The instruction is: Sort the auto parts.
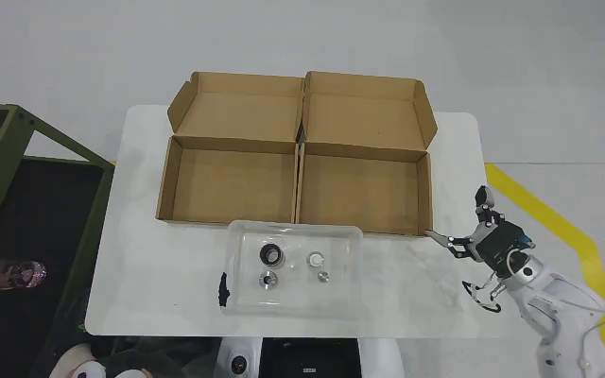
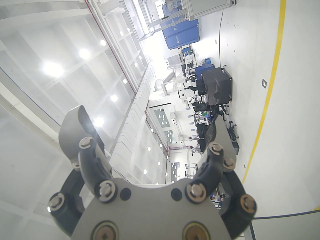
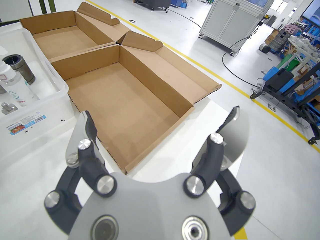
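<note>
The right hand (image 3: 160, 123) hangs released and empty over the bench (image 3: 30, 166), with a corner of the nearest cardboard box (image 3: 125, 96) just ahead of it. Off to one side of the hand, near but apart, stands the clear tray (image 3: 50, 72) with the parts: a small metal fitting (image 3: 7, 108), a white bottle (image 3: 11, 83), then a linear bearing (image 3: 18, 66) standing on end. The best approach is probably to swing across, descend from above and pinch one part squarely, clear of its neighbours. Farthest off lies the second box (image 3: 60, 36). The left hand (image 2: 145, 123) is also released, aimed out across the room.
</note>
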